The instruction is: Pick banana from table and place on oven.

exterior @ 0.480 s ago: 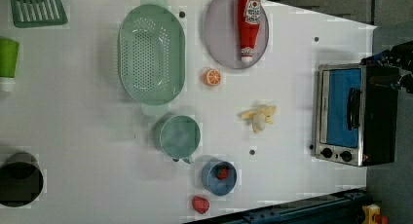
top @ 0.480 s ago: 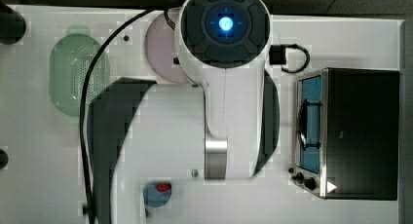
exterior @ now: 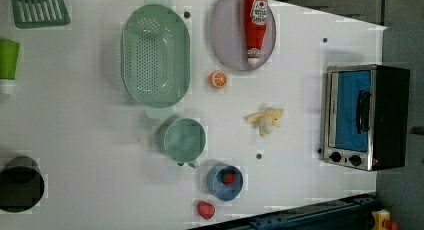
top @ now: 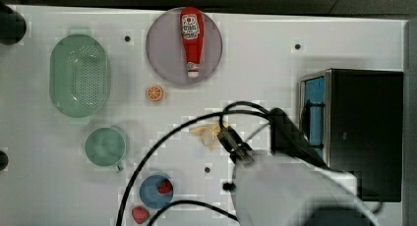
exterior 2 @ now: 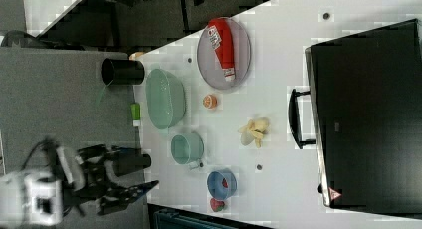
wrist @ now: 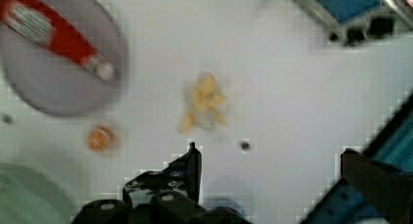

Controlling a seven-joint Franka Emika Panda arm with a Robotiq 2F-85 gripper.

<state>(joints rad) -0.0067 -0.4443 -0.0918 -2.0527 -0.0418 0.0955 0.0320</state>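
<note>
The pale yellow banana (exterior: 266, 120) lies on the white table (exterior: 75, 115), between the orange slice and the oven. It also shows as banana (exterior 2: 254, 131) and banana (wrist: 204, 104); in the top view the banana (top: 205, 133) is partly crossed by the arm's black cable. The black oven (exterior: 365, 117) with its bluish door stands at the left view's right, door closed, oven (top: 364, 132) top bare. My gripper (wrist: 269, 153) hangs open well above the table with nothing between its fingers, the banana ahead of its fingertips. In the right view the gripper (exterior 2: 147, 173) sits off the table's lower-left side.
A ketchup bottle (exterior: 256, 22) lies on a grey plate (exterior: 225, 35). An orange slice (exterior: 218, 79), green colander (exterior: 156, 55), teal cup (exterior: 184, 140), blue bowl (exterior: 225, 181) with a strawberry, and a loose strawberry (exterior: 205, 209) surround the banana. The white arm (top: 295, 196) covers the top view's lower right.
In the top view the arm has swung from the middle of the table to the lower right, uncovering the plate, ketchup bottle and banana. The objects on the table have not moved.
</note>
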